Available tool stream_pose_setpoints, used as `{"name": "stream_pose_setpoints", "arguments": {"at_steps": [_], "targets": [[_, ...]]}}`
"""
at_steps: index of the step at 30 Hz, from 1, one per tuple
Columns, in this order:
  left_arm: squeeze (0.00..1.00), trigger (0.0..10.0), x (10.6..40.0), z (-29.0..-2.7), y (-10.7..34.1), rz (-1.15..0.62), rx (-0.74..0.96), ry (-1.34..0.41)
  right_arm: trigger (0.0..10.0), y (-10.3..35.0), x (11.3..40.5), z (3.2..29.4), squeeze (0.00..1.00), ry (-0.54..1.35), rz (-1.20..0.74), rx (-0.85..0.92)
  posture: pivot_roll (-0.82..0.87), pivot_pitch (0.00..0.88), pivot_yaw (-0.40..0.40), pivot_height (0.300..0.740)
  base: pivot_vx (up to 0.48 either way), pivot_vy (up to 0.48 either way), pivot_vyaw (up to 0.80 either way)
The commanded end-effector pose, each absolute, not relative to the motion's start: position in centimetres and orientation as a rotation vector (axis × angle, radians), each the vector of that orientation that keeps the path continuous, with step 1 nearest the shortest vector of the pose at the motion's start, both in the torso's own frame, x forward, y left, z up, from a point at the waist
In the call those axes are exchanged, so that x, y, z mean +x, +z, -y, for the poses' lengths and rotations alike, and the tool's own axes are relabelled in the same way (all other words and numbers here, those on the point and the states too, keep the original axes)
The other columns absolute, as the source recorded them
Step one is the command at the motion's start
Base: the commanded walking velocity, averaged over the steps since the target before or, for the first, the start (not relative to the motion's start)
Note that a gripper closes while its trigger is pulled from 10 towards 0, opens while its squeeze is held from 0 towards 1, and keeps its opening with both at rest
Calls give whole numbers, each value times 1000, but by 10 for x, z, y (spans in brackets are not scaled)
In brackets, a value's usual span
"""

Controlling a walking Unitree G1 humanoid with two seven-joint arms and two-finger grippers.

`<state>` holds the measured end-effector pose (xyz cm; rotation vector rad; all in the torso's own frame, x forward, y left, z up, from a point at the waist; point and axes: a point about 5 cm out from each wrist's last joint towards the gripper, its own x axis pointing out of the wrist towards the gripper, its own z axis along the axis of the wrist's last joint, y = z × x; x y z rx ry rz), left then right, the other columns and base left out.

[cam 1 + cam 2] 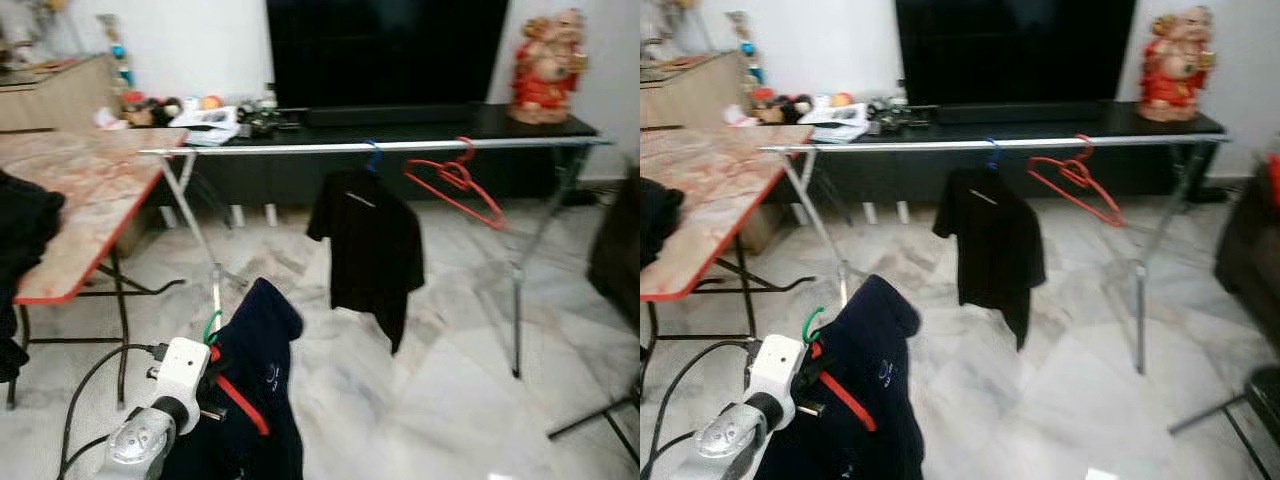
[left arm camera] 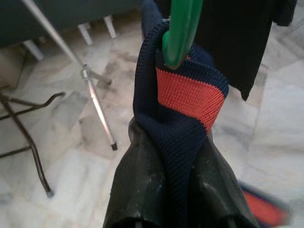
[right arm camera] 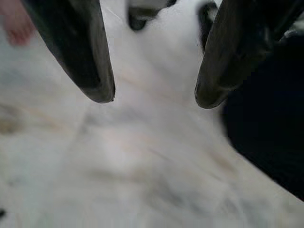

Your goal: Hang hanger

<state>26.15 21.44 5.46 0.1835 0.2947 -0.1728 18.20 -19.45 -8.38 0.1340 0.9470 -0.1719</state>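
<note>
Left gripper [image 2: 173,142] pinched the navy shirt [image 1: 255,390] on its green hanger [image 2: 180,31], at seven o'clock. Rail [image 1: 380,146] stood at twelve. Right gripper [image 3: 154,97] hung spread above floor [image 3: 118,161].

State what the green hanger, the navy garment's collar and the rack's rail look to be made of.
Green hanger: likely plastic, smooth with a glossy sheen.
Navy garment's collar: ribbed knit fabric with a visible weave and an orange-red band, pinched by the left gripper.
Rail: probably metal, silvery and reflective.

Ribbed navy knit collar [image 2: 183,118] on a glossy green plastic hanger [image 2: 180,28]; shiny metal rail [image 1: 380,146]; polished marble floor [image 1: 440,400].
</note>
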Motion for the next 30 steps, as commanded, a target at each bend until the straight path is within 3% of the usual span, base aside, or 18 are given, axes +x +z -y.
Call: {"name": "stream_pose_setpoints", "arguments": {"at_steps": [1,21,30], "targets": [[0,10000,269,-204,64,-246,172,-201,10000,-90,166,207,0,-205,-998,117,-49,0,28,740,405,0,0],[0,10000,273,-206,62,-279,190,-163,10000,-91,163,203,0,-153,-1013,89,-34,0,21,740,406,0,0],[0,10000,273,-204,59,-299,197,-144,10000,-91,164,201,0,-124,-1011,88,-33,22,14,740,410,0,583]]}}
